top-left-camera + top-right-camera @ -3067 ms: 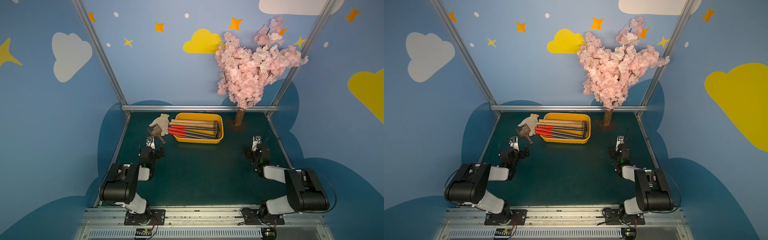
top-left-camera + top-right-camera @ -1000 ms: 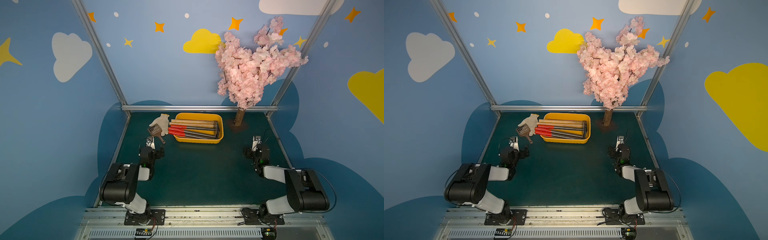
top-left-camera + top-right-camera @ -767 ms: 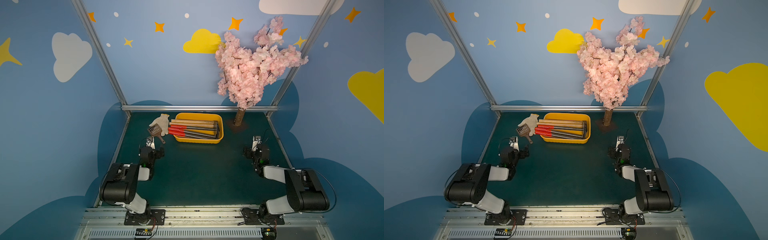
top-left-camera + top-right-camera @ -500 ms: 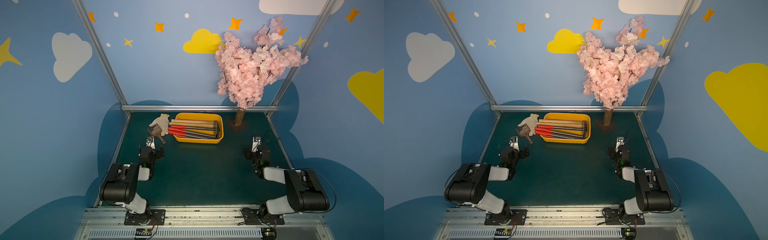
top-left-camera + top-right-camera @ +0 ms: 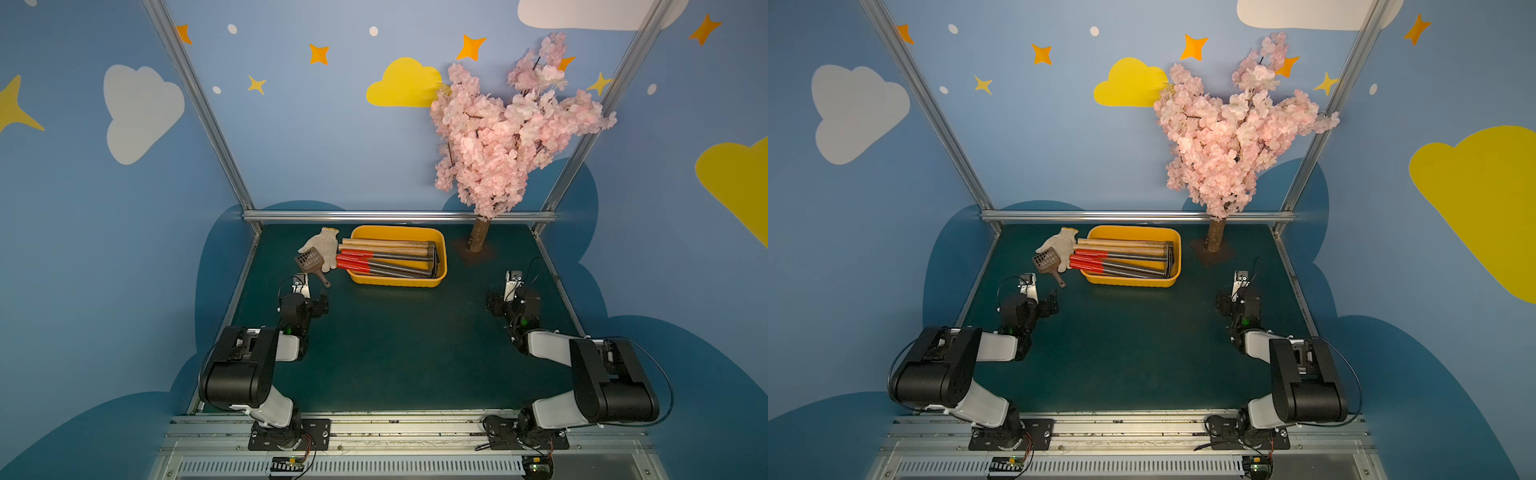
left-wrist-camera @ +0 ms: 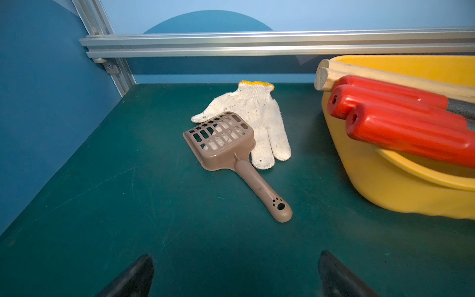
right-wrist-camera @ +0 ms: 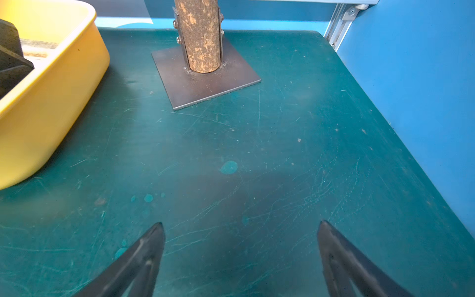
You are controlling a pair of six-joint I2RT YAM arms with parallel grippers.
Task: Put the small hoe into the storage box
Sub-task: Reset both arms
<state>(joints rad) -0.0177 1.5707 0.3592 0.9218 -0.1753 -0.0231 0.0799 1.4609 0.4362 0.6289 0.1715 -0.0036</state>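
Left gripper (image 6: 235, 272): jaws wide apart, empty, low over the table (image 5: 395, 353) and pointing at the brown slotted scoop (image 6: 223, 144), which lies partly on the white work glove (image 6: 259, 110). Neither is a hoe, so we leave both alone. Just beside them the storage box (image 5: 397, 283) holds a bundle of long tools: wooden handles (image 6: 385, 77) and red grips (image 6: 401, 128) overhang its left rim, dark heads (image 7: 10, 59) at the other end. We can't tell which one is the small hoe, but nothing hoe-like lies on the table, so we judge it's in the box and the placing is done. Best move: hold both arms clear and don't nudge the overhanging handles, or the box could tip. Tree trunk (image 7: 200, 38) on its plate (image 7: 205, 84) stands near the box's right end. Right gripper (image 7: 240, 239): jaws spread, empty, over bare table.
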